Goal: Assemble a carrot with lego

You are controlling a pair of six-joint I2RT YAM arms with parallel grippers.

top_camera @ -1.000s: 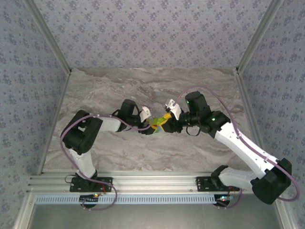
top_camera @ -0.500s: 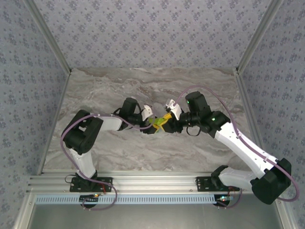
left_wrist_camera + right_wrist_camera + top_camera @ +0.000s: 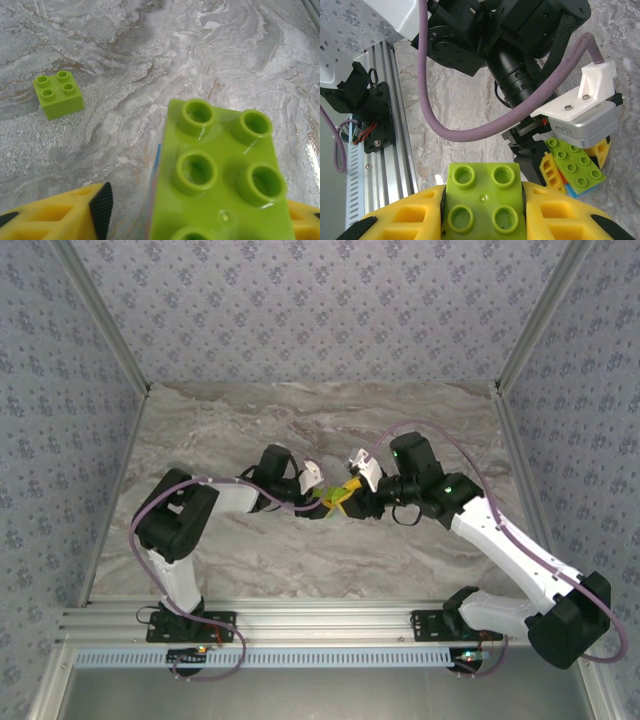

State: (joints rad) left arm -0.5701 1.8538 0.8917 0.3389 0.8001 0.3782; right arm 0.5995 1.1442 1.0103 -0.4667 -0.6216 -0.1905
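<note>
- The joining step is underway: the right gripper [image 3: 482, 220] is pinching a lime brick [image 3: 482, 195], facing the carrot [image 3: 220, 170] (part-built, lime on top).
- The carrot is sitting between the left gripper [image 3: 325, 495] jaws; I cannot tell whether they are clamping.
- The next move is calling for studs lined up, then pressing.
- Since a second ago, the left gripper is sitting slightly nearer the right.

At the grey marbled counter's [image 3: 300, 430] centre, the left claw [image 3: 324, 497] with a stacked toy-brick carrot [image 3: 575, 167] faces the right claw [image 3: 350, 492], which carries a lime-green square plastic brick [image 3: 483, 200].
</note>
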